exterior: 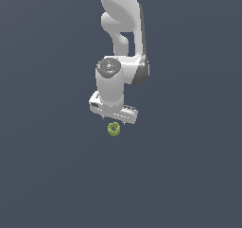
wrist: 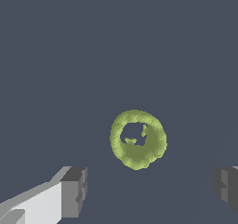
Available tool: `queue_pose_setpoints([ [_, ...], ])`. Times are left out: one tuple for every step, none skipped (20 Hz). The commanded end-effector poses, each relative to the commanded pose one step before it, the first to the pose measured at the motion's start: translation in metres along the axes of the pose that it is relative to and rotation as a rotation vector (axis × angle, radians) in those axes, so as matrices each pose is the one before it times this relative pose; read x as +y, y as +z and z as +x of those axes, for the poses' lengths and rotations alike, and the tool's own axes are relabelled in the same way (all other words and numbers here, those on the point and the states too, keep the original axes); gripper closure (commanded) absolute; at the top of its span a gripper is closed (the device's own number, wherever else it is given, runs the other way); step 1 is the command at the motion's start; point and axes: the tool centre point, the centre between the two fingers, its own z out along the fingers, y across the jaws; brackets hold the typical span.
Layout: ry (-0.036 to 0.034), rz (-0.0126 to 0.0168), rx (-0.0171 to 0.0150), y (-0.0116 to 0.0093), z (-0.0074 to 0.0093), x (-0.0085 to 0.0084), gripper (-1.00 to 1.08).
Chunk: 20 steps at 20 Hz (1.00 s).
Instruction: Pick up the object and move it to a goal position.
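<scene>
Above object (wrist: 137,139), jaws spread wide, empty, touching nothing.

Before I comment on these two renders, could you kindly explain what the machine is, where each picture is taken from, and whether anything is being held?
These are simulator renders of one white robot arm. The exterior view looks at the scene from off the arm; the wrist view comes from a camera on the wrist, looking past the fingers. The gripper is open and holds nothing. The only item is a small yellow-green lumpy ring with a hollow centre, lying on the plain dark surface, just beyond the gap between the fingers.
</scene>
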Motion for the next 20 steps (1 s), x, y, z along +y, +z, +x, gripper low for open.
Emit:
queue_pose_setpoints([
  [0.04974, 0.00194, 0.00862, 0.00864, 0.00264, 0.00017, -0.92],
  [0.01649, 0.00062, 0.00286, 0.00288, 0.00082, 0.00006, -0.92],
  [0.01493, 0.00056, 0.00260, 0.00261, 0.00073, 0.00007, -0.92],
  [0.01335, 0.00049, 0.00234, 0.00233, 0.00064, 0.00006, -0.92],
  [0.01178, 0.00043, 0.00207, 0.00206, 0.00055, 0.00006, -0.92],
  [0.01020, 0.00037, 0.00180, 0.00178, 0.00047, 0.00005, -0.92],
  [0.00865, 0.00031, 0.00153, 0.00151, 0.00039, 0.00005, -0.92],
  [0.00704, 0.00025, 0.00125, 0.00124, 0.00031, 0.00003, -0.92],
  [0.00552, 0.00020, 0.00098, 0.00096, 0.00025, 0.00005, -0.92],
  [0.00390, 0.00014, 0.00070, 0.00069, 0.00017, 0.00001, -0.92],
  [0.00240, 0.00009, 0.00043, 0.00041, 0.00011, 0.00004, -0.92],
  [0.00068, 0.00002, 0.00012, 0.00015, 0.00001, -0.00006, -0.92],
  [-0.00497, -0.00048, -0.00149, -0.00053, -0.00039, 0.00009, -0.92],
  [0.00000, 0.00000, 0.00000, 0.00040, -0.00001, -0.00002, -0.92],
  [0.00000, 0.00000, 0.00000, 0.00119, -0.00004, -0.00006, -0.92],
  [0.00047, 0.00004, 0.00013, 0.00189, 0.00003, 0.00017, -0.92],
  [0.00000, 0.00000, 0.00000, 0.00275, -0.00011, -0.00013, -0.92],
  [0.00047, 0.00003, 0.00013, 0.00344, -0.00005, 0.00010, -0.92],
  [0.00047, 0.00003, 0.00013, 0.00420, -0.00009, 0.00007, -0.92],
  [0.00067, 0.00004, 0.00018, 0.00491, -0.00010, 0.00016, -0.92],
])
